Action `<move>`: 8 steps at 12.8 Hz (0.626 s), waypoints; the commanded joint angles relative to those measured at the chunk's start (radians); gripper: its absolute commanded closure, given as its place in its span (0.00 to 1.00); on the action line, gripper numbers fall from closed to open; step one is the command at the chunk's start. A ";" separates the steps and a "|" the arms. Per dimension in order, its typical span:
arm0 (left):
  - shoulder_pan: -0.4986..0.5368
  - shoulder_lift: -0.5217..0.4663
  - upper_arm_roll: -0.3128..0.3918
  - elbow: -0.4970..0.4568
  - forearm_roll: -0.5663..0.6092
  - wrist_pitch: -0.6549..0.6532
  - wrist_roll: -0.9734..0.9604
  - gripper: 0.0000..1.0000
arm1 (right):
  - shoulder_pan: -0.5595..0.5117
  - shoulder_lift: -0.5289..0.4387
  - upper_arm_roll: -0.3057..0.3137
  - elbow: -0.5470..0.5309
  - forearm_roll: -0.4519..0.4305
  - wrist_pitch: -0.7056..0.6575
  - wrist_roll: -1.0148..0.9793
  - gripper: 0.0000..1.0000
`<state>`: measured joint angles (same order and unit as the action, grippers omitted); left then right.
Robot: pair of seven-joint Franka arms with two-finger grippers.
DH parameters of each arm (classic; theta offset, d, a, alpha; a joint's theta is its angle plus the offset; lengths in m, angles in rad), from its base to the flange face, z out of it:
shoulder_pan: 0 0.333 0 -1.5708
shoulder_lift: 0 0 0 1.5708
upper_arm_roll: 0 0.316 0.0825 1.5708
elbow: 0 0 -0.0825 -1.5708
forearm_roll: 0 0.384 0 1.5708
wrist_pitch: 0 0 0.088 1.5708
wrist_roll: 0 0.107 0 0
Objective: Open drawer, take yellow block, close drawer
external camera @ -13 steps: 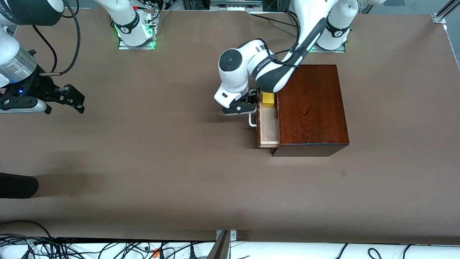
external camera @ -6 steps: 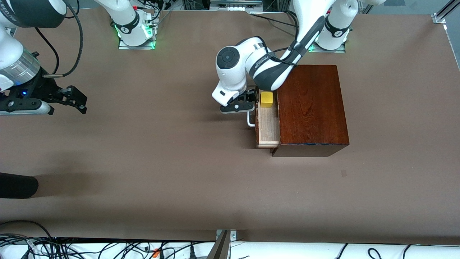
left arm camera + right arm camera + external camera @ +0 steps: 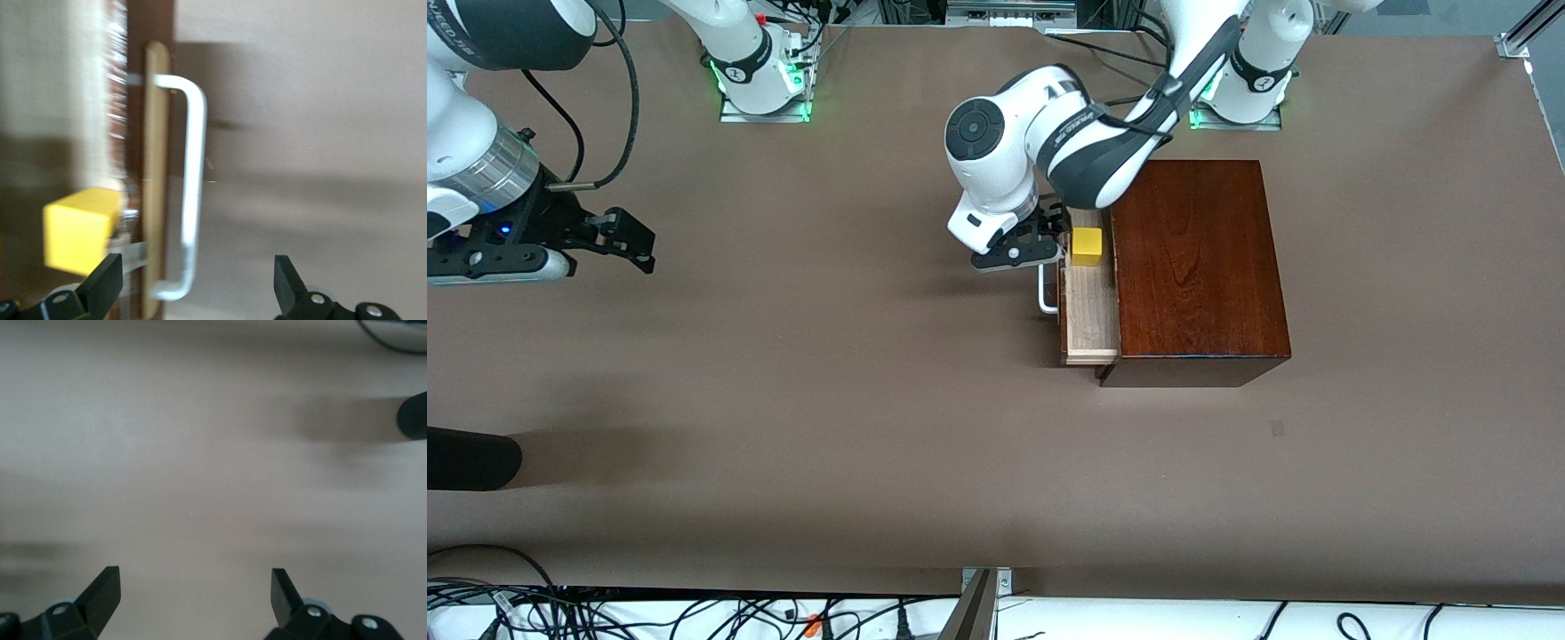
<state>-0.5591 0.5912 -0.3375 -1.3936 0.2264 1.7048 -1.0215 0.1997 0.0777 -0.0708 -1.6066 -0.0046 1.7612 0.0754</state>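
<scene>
The drawer [image 3: 1089,307] of the reddish-brown wooden box [image 3: 1196,267] stands pulled out, its pale inside showing. The yellow block [image 3: 1087,246] sits in it at the end farther from the front camera. My left gripper [image 3: 1040,242] hangs open just outside the drawer front, over the farther end of the white handle [image 3: 1047,298]. In the left wrist view the handle [image 3: 193,193] runs between the open fingers [image 3: 100,287] without touching them, and the yellow block [image 3: 77,230] lies beside one finger. My right gripper [image 3: 627,240] is open over bare table at the right arm's end, holding nothing [image 3: 193,590].
A black rounded object [image 3: 471,458] pokes in at the table edge on the right arm's end, also seen in the right wrist view [image 3: 413,417]. Brown table [image 3: 827,400] spreads between the two grippers. Cables lie along the table's near edge [image 3: 694,613].
The drawer slid slightly farther out, then stayed. My left gripper rose almost straight up beside the drawer front. My right gripper drifted slightly toward the table's middle.
</scene>
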 commanded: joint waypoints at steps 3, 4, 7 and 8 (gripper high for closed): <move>0.132 -0.128 0.017 0.056 -0.022 -0.212 0.310 0.00 | 0.003 -0.031 0.043 0.022 0.025 -0.083 -0.005 0.00; 0.172 -0.158 0.017 0.056 -0.022 -0.238 0.373 0.00 | 0.003 -0.026 0.058 0.031 0.021 -0.080 -0.014 0.00; 0.333 -0.244 0.009 0.061 -0.038 -0.269 0.610 0.00 | 0.003 -0.027 0.066 0.057 0.082 -0.140 -0.009 0.00; 0.381 -0.269 0.009 0.061 -0.038 -0.284 0.685 0.00 | 0.004 -0.019 0.084 0.053 0.092 -0.143 -0.009 0.00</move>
<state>-0.2616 0.3802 -0.3159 -1.3166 0.2205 1.4459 -0.4684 0.2046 0.0540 -0.0069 -1.5638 0.0509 1.6489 0.0721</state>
